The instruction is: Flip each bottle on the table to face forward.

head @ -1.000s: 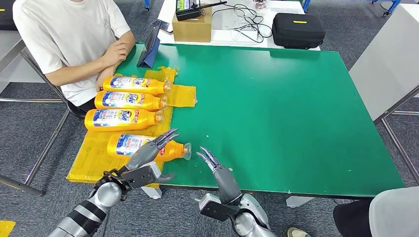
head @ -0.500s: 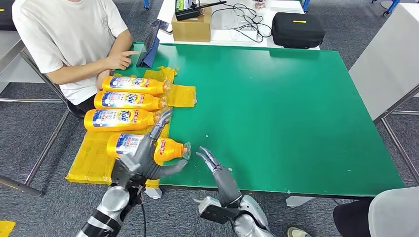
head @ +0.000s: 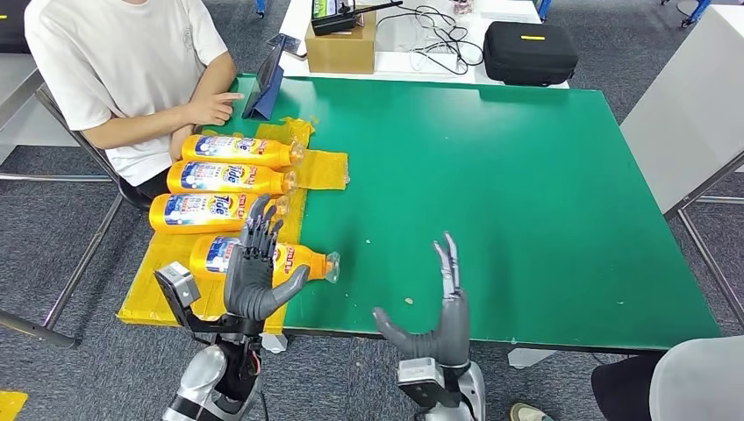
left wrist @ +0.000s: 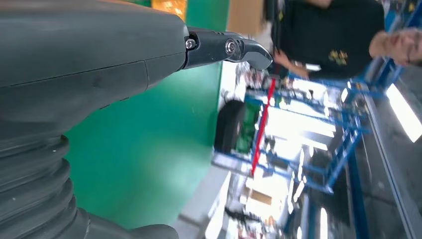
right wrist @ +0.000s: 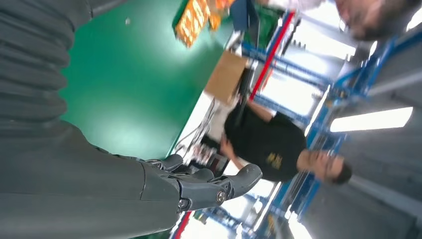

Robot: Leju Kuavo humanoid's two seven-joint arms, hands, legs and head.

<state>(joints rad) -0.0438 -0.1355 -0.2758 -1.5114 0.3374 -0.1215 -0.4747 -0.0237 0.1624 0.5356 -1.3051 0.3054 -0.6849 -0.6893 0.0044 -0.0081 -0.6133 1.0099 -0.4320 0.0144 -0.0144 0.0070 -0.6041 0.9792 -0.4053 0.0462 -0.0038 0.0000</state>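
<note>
The nearest bottle (head: 263, 259) lies on its side on the yellow mat (head: 162, 281) at the near left of the green table (head: 526, 193), long axis running nine to three o'clock, cap toward three, blue label up. Three more bottles (head: 224, 179) lie parallel beyond it toward twelve o'clock, caps likewise at three. The left hand (head: 250, 272) is raised upright directly in front of the nearest bottle, fingers spread and pointing to twelve o'clock, holding nothing; whether it touches the bottle cannot be told. The right hand (head: 447, 307) stands at the bottle's four o'clock, well apart, fingers straight up, thumb out, also empty. The left hand is clearly nearer, so any grasp would likely fall to it. A person (head: 132, 70) sits at eleven o'clock.
</note>
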